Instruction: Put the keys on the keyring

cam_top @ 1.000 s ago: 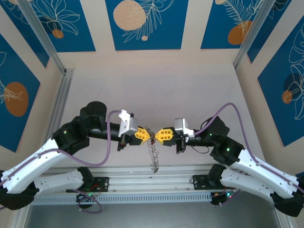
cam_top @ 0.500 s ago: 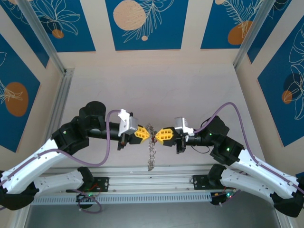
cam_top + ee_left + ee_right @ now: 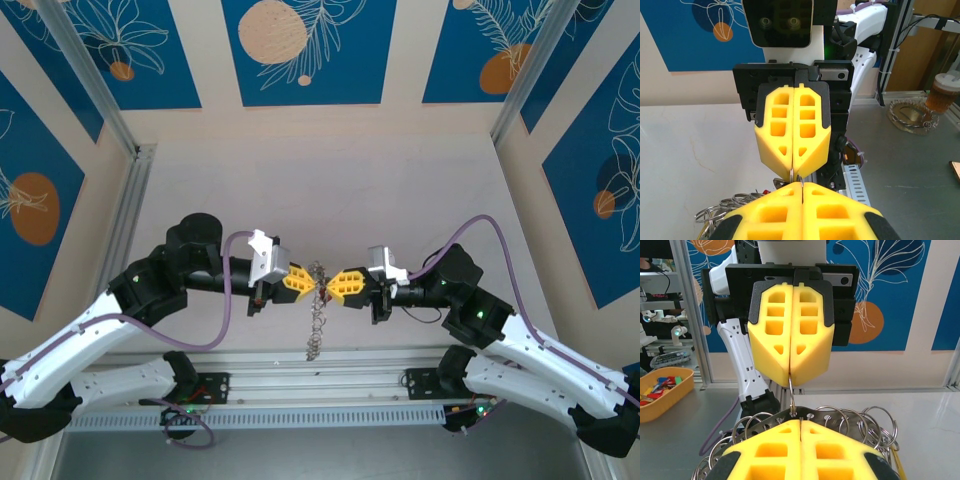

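My two grippers meet tip to tip above the table's near middle, left gripper (image 3: 311, 283) and right gripper (image 3: 331, 285). The keyring (image 3: 840, 415) is a dark perforated metal band fringed with several small split rings. My right gripper (image 3: 800, 423) is shut on the band's edge. My left gripper (image 3: 790, 382) faces it, shut on one small ring (image 3: 791, 396) threaded through a hole in the band. In the left wrist view the left gripper (image 3: 802, 186) is shut, with loose rings (image 3: 722, 210) at lower left. A string of rings (image 3: 316, 335) dangles below. Coloured keys (image 3: 657, 389) lie in a yellow tray.
The yellow tray (image 3: 677, 395) sits on the grey surface to the left in the right wrist view. A glass dish (image 3: 910, 116) and a brown cup (image 3: 942, 95) stand at the right of the left wrist view. An aluminium rail (image 3: 320, 375) runs along the near edge.
Both grippers have stayed shut and almost still. The dangling string of rings has swung slightly to the left.
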`<act>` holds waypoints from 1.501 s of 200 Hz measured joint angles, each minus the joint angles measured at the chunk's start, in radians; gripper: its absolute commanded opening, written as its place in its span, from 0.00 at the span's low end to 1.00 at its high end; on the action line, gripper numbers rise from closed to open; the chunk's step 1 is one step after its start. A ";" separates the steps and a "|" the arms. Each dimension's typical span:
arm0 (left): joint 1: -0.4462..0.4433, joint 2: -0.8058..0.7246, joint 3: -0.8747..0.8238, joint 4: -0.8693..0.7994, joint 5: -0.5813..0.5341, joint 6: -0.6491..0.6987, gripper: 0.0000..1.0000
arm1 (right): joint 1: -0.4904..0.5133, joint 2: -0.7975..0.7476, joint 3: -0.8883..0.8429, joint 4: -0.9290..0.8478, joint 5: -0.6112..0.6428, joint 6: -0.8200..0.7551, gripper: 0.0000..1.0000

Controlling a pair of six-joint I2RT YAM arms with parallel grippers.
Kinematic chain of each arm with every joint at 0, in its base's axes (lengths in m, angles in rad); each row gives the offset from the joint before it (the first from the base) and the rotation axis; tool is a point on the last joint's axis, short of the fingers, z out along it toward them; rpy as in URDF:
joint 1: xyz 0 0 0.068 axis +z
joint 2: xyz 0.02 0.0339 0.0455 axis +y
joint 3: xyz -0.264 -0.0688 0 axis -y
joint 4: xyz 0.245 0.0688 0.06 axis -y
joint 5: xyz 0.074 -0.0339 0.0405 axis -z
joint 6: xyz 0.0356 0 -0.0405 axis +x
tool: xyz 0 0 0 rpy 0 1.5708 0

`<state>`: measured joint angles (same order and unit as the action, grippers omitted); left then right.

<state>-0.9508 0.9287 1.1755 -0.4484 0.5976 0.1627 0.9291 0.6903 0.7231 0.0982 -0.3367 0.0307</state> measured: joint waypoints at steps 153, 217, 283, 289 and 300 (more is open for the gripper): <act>0.000 0.000 0.000 0.000 0.000 0.000 0.00 | -0.001 0.013 0.000 0.028 -0.029 0.022 0.00; 0.000 0.000 0.000 0.000 0.000 0.000 0.00 | -0.013 -0.017 0.000 0.013 -0.034 0.022 0.00; 0.000 0.007 0.000 0.000 0.001 0.000 0.00 | -0.022 -0.013 0.000 0.015 -0.049 0.023 0.00; 0.000 0.007 0.000 0.000 0.000 0.000 0.00 | -0.023 -0.010 0.000 0.015 -0.053 0.026 0.00; 0.000 0.009 0.000 0.000 0.000 0.000 0.00 | -0.023 -0.006 0.000 0.015 -0.058 0.027 0.00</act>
<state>-0.9508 0.9375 1.1755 -0.4484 0.5980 0.1627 0.9062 0.6846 0.7231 0.1135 -0.3943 0.0582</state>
